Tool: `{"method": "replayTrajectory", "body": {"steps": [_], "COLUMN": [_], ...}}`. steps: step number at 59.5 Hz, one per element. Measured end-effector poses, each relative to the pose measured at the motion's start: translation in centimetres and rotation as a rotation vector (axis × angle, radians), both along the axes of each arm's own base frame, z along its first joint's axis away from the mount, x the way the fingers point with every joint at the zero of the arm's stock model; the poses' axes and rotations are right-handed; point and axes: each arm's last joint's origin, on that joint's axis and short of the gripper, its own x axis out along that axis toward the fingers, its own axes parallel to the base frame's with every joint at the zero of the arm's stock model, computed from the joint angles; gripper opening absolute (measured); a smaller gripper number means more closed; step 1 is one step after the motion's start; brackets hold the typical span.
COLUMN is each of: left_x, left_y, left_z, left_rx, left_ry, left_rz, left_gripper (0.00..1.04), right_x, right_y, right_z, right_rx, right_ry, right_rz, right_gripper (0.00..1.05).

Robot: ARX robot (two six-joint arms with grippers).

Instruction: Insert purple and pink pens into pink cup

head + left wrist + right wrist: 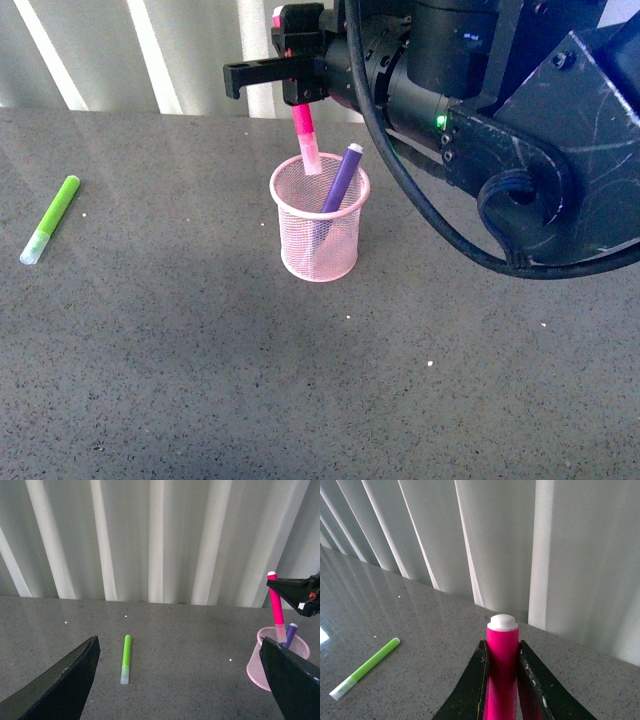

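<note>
Setting before me. A dark grey, finely speckled tabletop [200, 380] fills the near and middle ground and runs from left to right with no edge in sight. Along its far side stands a wall [155, 540] of pale vertical ribs, bright white ridges alternating with grey-shaded hollows. My right wrist view shows the tabletop as glossy: it mirrors the ribs as faint pale streaks. A few tiny white specks dot the surface.

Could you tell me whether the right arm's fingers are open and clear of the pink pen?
No, in the right wrist view the fingers press against both sides of the pink pen.
</note>
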Motion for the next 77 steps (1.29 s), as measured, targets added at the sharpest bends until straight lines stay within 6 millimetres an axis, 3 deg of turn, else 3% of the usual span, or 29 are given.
{"method": "replayTrajectory", "body": {"steps": [41,64,73,77], "left_x": [0.0,0.0,0.0,0.0], "left_y": [0.0,0.0,0.0,0.0], "left_z": [0.0,0.0,0.0,0.0], "left_rx": [0.0,0.0,0.0,0.0], "left_ry": [0.0,0.0,0.0,0.0], "left_rz": [0.0,0.0,0.0,0.0], "left_gripper": [0.98,0.98,0.98,0.98], "right_x": [-1.2,-0.8,-1.0,-1.2], "right_y": [0.4,-0.3,-1.5,-2.1], "right_z": [-3.6,-3.8,-1.0,0.5], "right_rx": [-0.053,-0.061,-0.057,-0.067], "right_ry": [0.079,0.096,0.056,0.032], "right_rz": [0.034,0.003,-0.023,-0.047], "right_gripper": [0.11,0.74,1.0,0.98]}}
